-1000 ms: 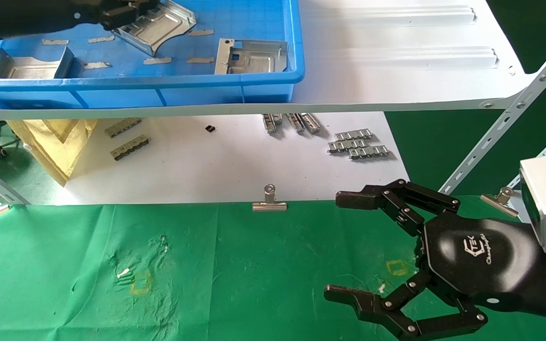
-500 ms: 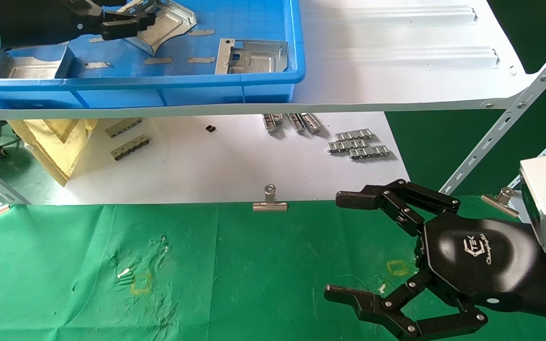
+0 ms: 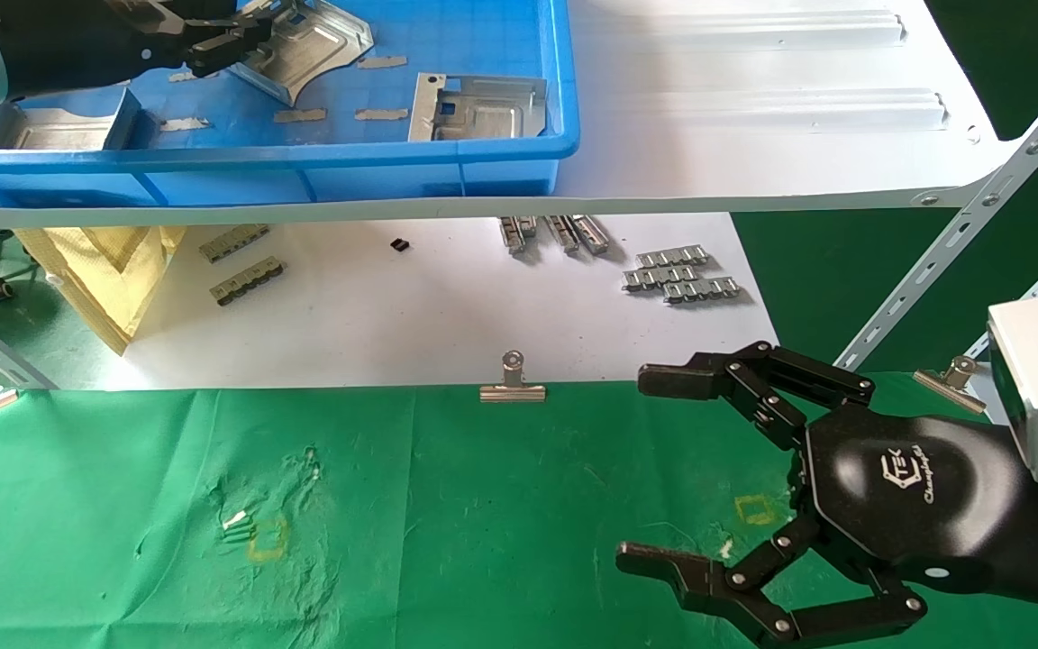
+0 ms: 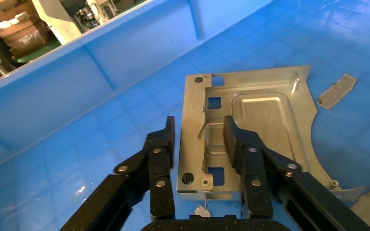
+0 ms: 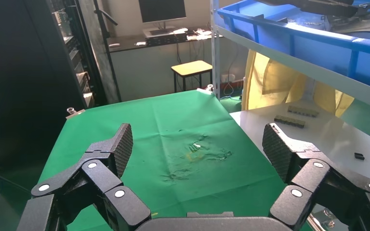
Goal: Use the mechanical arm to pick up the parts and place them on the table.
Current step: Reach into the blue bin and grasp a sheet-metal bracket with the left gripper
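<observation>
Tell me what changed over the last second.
The left hand in the blue bin came down and toward the front at the tilted metal plate, fingers straddling its edge, not clamped. The right hand stayed open over the green cloth; other plates unmoved.

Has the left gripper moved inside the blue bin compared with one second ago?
Yes. The left gripper came down and toward the front in the blue bin, to the part's left edge.
</observation>
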Robot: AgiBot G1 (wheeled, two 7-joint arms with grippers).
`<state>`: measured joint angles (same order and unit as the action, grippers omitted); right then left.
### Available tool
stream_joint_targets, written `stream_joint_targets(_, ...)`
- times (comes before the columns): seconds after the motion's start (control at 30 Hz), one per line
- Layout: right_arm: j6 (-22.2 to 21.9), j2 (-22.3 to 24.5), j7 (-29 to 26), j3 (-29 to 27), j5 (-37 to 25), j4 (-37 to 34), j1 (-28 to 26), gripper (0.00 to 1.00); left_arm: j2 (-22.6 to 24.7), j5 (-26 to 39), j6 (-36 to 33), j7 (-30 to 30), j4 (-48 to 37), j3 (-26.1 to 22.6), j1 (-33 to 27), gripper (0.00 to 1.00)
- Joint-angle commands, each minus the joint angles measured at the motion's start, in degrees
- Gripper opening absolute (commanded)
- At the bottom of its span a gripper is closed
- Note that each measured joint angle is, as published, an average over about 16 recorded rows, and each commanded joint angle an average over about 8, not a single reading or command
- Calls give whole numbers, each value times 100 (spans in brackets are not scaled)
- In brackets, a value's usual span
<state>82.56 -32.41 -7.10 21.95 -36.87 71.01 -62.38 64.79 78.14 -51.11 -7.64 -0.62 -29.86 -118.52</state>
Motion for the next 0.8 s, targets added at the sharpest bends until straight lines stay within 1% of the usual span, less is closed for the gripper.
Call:
stream_joint_targets(0.03, 0, 0, 0, 0, 0, 0, 0, 100, 5, 8, 19, 12, 2, -6, 3, 0)
stream_joint_targets(0.4, 0, 0, 0, 0, 0, 0, 0, 100, 61, -141, 564, 105, 17, 95, 39, 0)
stream_joint_targets(0.53, 0, 0, 0, 0, 0, 0, 0, 100, 14, -283, 567, 70, 116, 192, 10, 0)
stream_joint_targets(0.6, 0, 0, 0, 0, 0, 0, 0, 100, -40, -364, 375, 17, 198, 247, -1, 0)
stream_joint_targets(0.67, 0, 0, 0, 0, 0, 0, 0, 100, -117, -442, 13, -61, 298, 296, 3, 0)
stream_joint_targets(0.8, 0, 0, 0, 0, 0, 0, 0, 100, -333, -624, -1120, -272, 524, 398, 66, 0)
